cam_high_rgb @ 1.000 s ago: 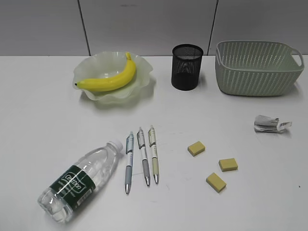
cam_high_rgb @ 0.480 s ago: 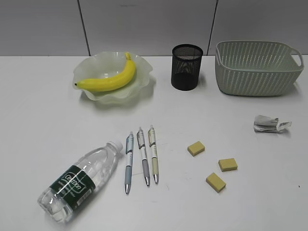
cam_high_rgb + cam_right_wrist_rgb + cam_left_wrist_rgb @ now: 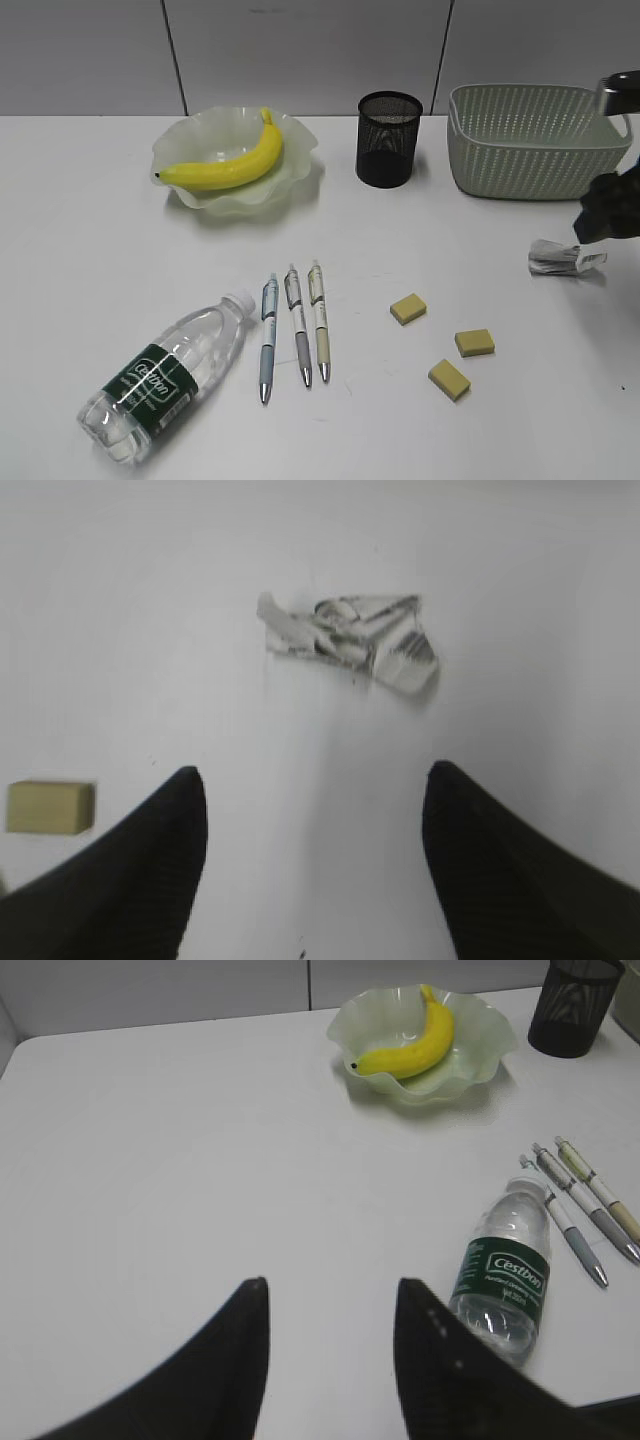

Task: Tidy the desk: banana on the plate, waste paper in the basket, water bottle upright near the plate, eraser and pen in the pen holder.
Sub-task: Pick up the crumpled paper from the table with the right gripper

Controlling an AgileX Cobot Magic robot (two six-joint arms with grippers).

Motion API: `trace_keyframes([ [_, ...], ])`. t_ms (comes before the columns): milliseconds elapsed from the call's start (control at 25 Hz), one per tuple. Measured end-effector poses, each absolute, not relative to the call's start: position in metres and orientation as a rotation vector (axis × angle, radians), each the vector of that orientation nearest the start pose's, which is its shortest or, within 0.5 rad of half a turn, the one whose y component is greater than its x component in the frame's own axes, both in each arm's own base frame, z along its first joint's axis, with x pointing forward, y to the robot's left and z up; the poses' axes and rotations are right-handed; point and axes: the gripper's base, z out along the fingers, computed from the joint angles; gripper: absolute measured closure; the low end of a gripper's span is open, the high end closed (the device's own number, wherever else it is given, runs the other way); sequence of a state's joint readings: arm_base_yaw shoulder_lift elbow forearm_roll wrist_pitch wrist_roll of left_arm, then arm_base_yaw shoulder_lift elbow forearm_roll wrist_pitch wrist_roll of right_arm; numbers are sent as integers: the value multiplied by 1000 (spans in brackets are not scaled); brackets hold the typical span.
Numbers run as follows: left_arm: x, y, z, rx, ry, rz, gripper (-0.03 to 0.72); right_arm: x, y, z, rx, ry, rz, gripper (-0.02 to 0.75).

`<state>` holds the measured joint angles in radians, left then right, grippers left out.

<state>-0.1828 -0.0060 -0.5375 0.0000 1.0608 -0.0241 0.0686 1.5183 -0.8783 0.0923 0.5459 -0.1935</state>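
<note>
From the exterior view, the banana (image 3: 228, 163) already lies in the pale green plate (image 3: 297, 135) at the back left of the desk (image 3: 80, 250). The black mesh pen holder (image 3: 388, 139) stands upright to the plate's right, and the sage basket (image 3: 535, 141) sits further right, at the back. The water bottle (image 3: 170, 372) lies on its side near the front left, cap pointing toward three pens (image 3: 294, 326) laid side by side just beside it. Three yellow erasers (image 3: 443, 346) are scattered right of the pens, apart from one another. The waste paper (image 3: 562, 257) rests on the desk in front of the basket, and the right gripper (image 3: 610, 205) shows as a dark shape at the right edge, just above it; I cannot tell from here how its jaws stand.

In the left wrist view, the left gripper (image 3: 330, 1305) hangs over bare desk with its two dark fingers (image 3: 235, 1360) spread and nothing between them. The bottle lies just to its right, the plate with the banana well beyond.

In the right wrist view, the right gripper's fingers (image 3: 140, 865) are parted wide and empty, with the crumpled paper on the desk ahead of the gap, not touched. One eraser (image 3: 48, 807) lies at the left edge.
</note>
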Motion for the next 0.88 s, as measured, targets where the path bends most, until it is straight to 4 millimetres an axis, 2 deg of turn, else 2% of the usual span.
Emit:
trace_keyframes([
  [80, -10, 2, 288, 155, 1997, -130, 379, 316, 26, 201, -385, 2666, 22, 201],
  [160, -10, 2, 288, 155, 1997, -130, 380, 333, 27, 186, -504, 2690, 4, 198],
  [280, -10, 2, 288, 155, 1997, -130, 379, 346, 28, 166, -658, 2713, -13, 197],
  [440, -10, 2, 288, 155, 1997, -130, 379, 354, 28, 140, -744, 2715, -31, 211],
  [520, -10, 2, 288, 155, 1997, -130, 379, 357, 28, 130, -763, 2714, -41, 323],
  [560, -10, 2, 288, 155, 1997, -130, 379, 357, 28, 129, -768, 2713, -44, 448],
  [600, -10, 2, 288, 154, 1996, -130, 379, 358, 28, 129, -768, 2710, -46, 572],
  [680, -10, 2, 288, 154, 1996, -130, 379, 357, 28, 137, -752, 2692, -43, 683],
  [760, -10, 2, 288, 154, 1995, -130, 379, 355, 30, 155, -704, 2655, -23, 723],
  [880, -10, 2, 288, 154, 1995, -130, 379, 350, 31, 208, -622, 2484, -26, 725],
])
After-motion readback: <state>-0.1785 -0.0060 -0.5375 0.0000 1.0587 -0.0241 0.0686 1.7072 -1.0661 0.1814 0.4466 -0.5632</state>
